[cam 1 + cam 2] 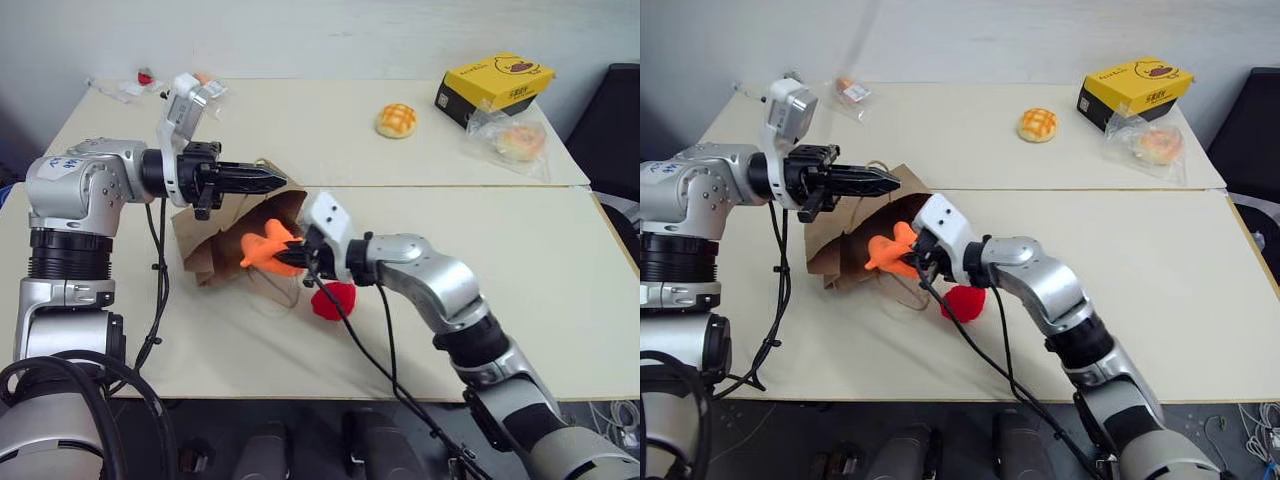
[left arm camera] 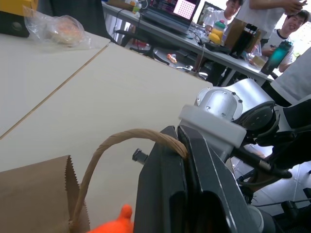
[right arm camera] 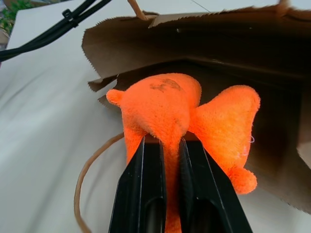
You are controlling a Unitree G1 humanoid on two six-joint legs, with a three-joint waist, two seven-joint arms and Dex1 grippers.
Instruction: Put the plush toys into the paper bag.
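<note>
Holding: right gripper [image 3: 163,145] is clamped on the orange plush [image 3: 167,104], right at the mouth of the paper bag [image 1: 215,240], which lies on its side near the table's [image 1: 450,330] left edge.
Lifting: left gripper [image 2: 182,145] is pinched tight on the bag's cord handle [image 2: 121,141], keeping the mouth up.
Waiting: red plush [image 1: 333,300] sits on the table just beside the bag, toward the front edge.
Risk: the orange toy could catch on the bag's lip and drop outside; the handle could slip free and the mouth would sag shut.
Writing: the yellow box [image 1: 497,85] at the far right corner has a cartoon face; no words legible.
</note>
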